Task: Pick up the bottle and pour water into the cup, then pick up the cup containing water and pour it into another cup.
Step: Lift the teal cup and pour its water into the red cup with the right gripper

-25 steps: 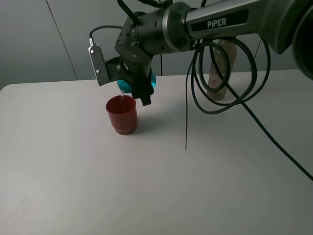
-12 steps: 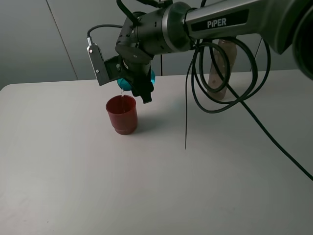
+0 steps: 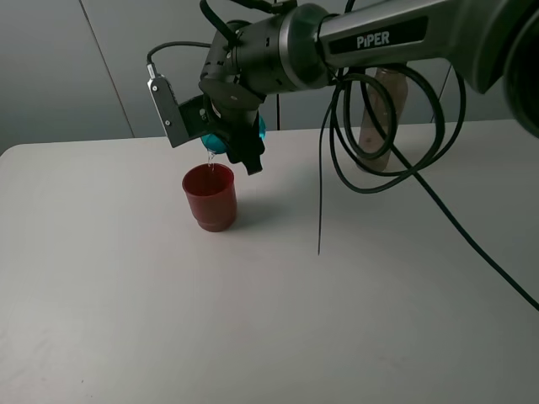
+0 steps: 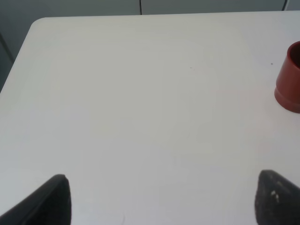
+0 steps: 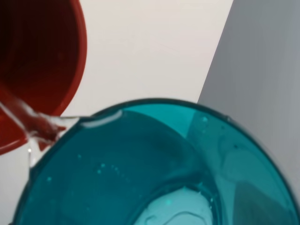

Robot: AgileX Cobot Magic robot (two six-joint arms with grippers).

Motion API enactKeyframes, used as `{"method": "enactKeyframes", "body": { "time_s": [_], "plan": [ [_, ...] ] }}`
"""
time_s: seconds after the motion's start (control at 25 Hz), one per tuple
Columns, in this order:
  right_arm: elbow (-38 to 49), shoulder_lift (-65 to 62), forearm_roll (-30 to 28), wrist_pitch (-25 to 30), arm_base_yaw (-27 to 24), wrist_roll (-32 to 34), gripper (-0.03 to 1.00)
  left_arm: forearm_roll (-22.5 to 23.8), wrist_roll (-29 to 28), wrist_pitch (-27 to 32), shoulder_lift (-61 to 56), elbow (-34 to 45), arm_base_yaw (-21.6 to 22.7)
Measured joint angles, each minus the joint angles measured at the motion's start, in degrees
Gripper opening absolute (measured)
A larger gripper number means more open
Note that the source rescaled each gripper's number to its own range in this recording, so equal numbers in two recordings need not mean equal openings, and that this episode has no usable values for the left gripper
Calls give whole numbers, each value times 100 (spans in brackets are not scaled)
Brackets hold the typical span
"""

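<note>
Teal translucent plastic fills the right wrist view: the cup [image 5: 154, 173], smooth-walled and round-rimmed, is pinched in the right gripper [image 3: 229, 139] and tipped steeply. A thin clear stream leaves its lip and falls into the red cup [image 3: 210, 196] just below the jaws. The red cup is opaque, with a stepped, narrower base, and stands upright on the matte white table [image 3: 253, 320]. The step in hand is judged to be the second pour, near its end. The next move calls for holding the tilt until the stream stops, then righting the cup. The bottle [image 3: 381, 118], smoky and slim, stands well behind the jaws. The left gripper [image 4: 159, 199] hovers with jaws spread, empty.
</note>
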Motion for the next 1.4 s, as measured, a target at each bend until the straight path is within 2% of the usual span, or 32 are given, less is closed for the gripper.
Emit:
{"method": "enactKeyframes", "body": {
  "time_s": [0.48, 1.4],
  "plan": [
    [0, 0, -85, -133, 0, -349, 10, 0, 0, 0, 0, 0, 0],
    [0, 0, -454, -152, 52, -370, 10, 0, 0, 0, 0, 0, 0]
  ]
}}
